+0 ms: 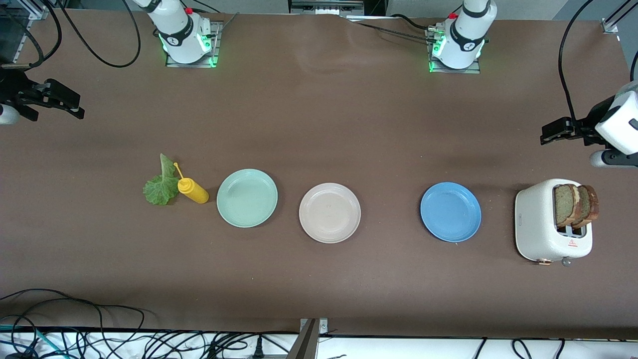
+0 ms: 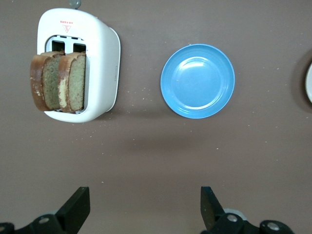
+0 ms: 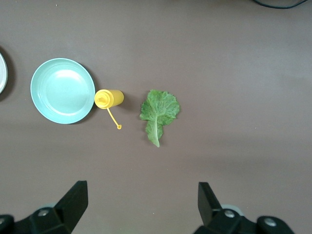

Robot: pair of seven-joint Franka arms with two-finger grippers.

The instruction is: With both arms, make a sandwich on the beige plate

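Note:
The beige plate (image 1: 329, 212) lies empty at the table's middle. Two brown bread slices (image 1: 575, 204) stand in a white toaster (image 1: 541, 224) at the left arm's end; they also show in the left wrist view (image 2: 58, 81). A green lettuce leaf (image 1: 162, 185) lies on the table at the right arm's end and shows in the right wrist view (image 3: 159, 111). My left gripper (image 2: 145, 209) is open and empty, held high above bare table near the toaster (image 2: 97, 58). My right gripper (image 3: 142, 204) is open and empty, held high near the lettuce.
A mint-green plate (image 1: 247, 197) lies between the beige plate and a yellow squeeze bottle (image 1: 192, 190) that rests beside the lettuce. A blue plate (image 1: 450, 211) lies between the beige plate and the toaster. Cables run along the table's front edge.

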